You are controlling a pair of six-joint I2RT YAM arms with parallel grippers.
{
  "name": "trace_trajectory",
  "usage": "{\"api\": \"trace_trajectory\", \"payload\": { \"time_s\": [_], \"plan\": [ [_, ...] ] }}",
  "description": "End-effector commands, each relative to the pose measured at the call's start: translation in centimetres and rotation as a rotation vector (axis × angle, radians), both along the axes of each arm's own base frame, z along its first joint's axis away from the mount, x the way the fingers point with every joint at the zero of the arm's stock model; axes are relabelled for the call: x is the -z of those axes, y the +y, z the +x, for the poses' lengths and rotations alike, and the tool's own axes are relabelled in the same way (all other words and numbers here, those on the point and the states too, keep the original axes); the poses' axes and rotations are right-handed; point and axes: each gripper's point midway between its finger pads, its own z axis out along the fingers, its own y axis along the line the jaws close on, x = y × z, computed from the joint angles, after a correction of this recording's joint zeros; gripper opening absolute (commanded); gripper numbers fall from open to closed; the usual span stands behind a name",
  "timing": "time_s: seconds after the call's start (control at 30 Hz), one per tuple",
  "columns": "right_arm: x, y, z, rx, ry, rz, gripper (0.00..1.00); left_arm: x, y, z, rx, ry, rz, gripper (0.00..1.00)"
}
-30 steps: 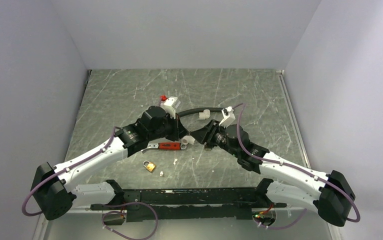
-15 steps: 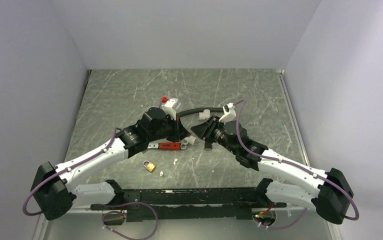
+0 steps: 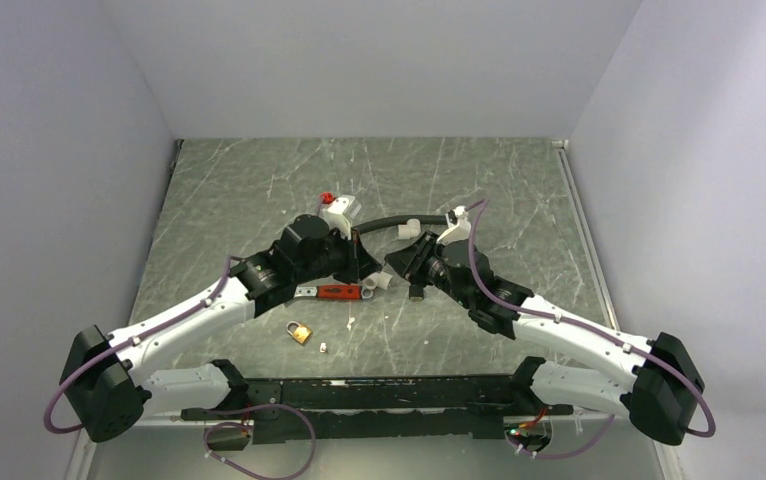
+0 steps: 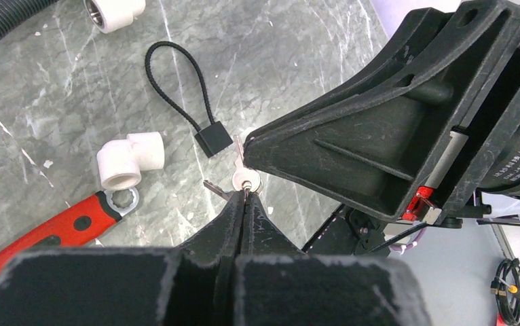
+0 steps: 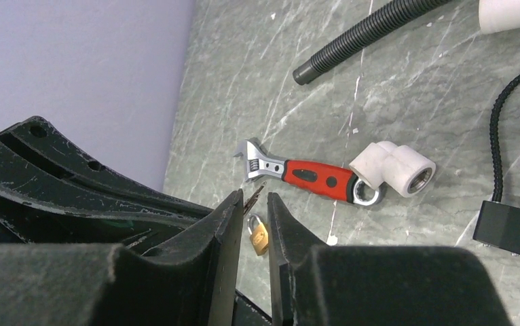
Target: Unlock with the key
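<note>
My left gripper point(image 4: 245, 193) is shut on the key point(image 4: 247, 180), a small silvery key with a round head, and holds it above the table. In the right wrist view the thin key blade point(image 5: 253, 197) pokes up between the tips of my right gripper point(image 5: 254, 200), close to its left finger; those jaws stand a narrow gap apart. The two grippers meet tip to tip at mid-table point(image 3: 379, 265). The brass padlock point(image 3: 300, 332) lies on the table nearer the arm bases, and shows through the right jaws' gap point(image 5: 258, 234).
A red-handled wrench point(image 3: 334, 292) and a white pipe elbow point(image 5: 394, 168) lie just below the grippers. A black cord loop with a square tag point(image 4: 214, 140) lies under my right gripper; a black corrugated hose point(image 3: 384, 222) and a white fitting point(image 3: 409, 230) lie behind. A small white scrap point(image 3: 322, 347) lies near the padlock.
My right gripper has barely moved, but its jaws are closing. The left arm has barely moved and still holds the key.
</note>
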Motion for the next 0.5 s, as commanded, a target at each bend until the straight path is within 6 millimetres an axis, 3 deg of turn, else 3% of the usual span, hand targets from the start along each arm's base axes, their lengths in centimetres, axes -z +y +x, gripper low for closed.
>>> {"api": "trace_trajectory", "payload": {
  "time_s": [0.0,0.3,0.47],
  "plan": [
    [-2.21,0.47,0.81,0.021,-0.029,0.042,0.22,-1.78,-0.51,-0.07,0.019,-0.035,-0.065,0.00],
    [-2.71,0.86,0.89,0.014,-0.028,0.054,0.21,-1.87,-0.64,-0.11,0.023,-0.039,-0.080,0.00],
    [-2.70,0.94,0.78,0.007,-0.028,0.061,0.04,-1.75,-0.74,-0.13,0.025,-0.036,-0.085,0.00]
  ]
}}
